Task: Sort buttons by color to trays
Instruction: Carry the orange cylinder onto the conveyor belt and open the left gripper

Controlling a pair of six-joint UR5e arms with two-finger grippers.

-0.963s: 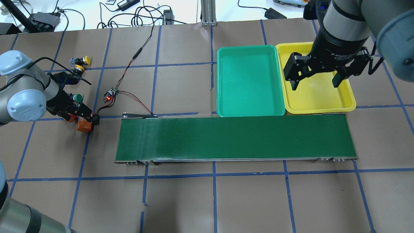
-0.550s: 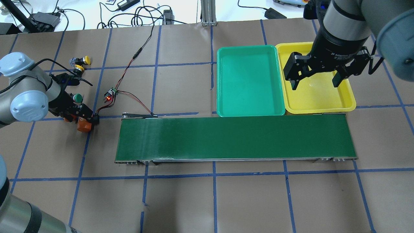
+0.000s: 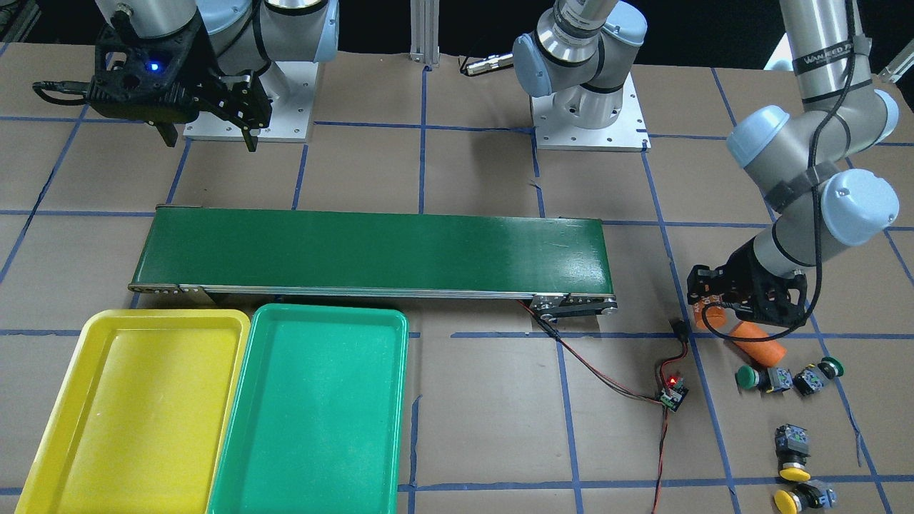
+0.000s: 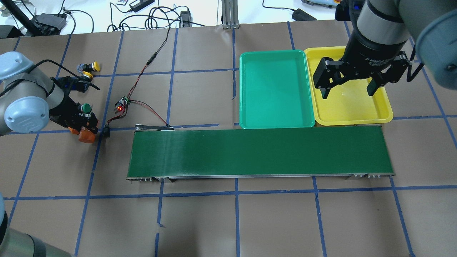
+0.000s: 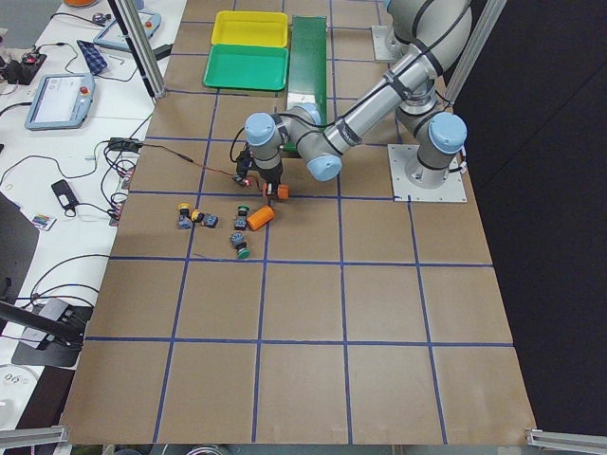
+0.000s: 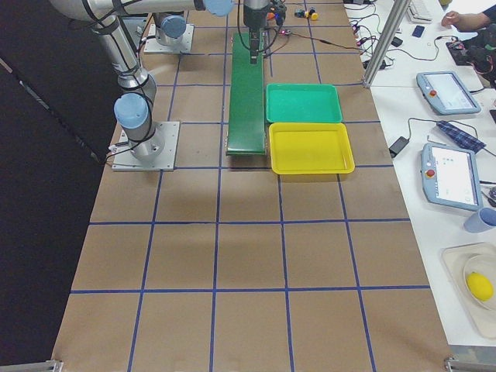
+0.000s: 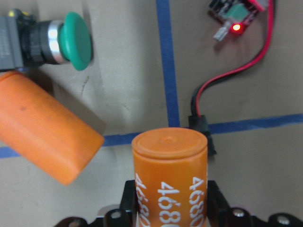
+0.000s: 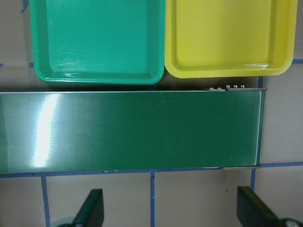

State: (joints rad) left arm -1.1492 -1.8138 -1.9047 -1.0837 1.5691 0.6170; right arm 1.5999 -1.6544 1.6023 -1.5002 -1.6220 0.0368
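Two yellow buttons point(image 3: 792, 471) point(image 4: 95, 66) and two green buttons point(image 3: 748, 378) point(image 4: 85, 107) lie on the paper at the table's left end. My left gripper point(image 7: 169, 208) is close beside them, shut on an upright orange cylinder point(image 7: 169, 175) point(image 4: 85, 135) and holding no button. A green button point(image 7: 71, 40) lies on its side just ahead of it. The green tray point(image 4: 275, 123) and the yellow tray point(image 4: 357, 119) sit side by side beyond the belt with nothing in them. My right gripper point(image 4: 348, 93) hangs open high above the belt's right part.
A long dark-green conveyor belt point(image 4: 260, 151) runs across the middle. A second orange cylinder point(image 3: 757, 341) lies on its side by the left gripper. A small circuit board point(image 4: 121, 104) with a red light and red-black wires lies between the buttons and the belt.
My left gripper has closed on the orange cylinder and risen a little with it. The right arm has stayed still.
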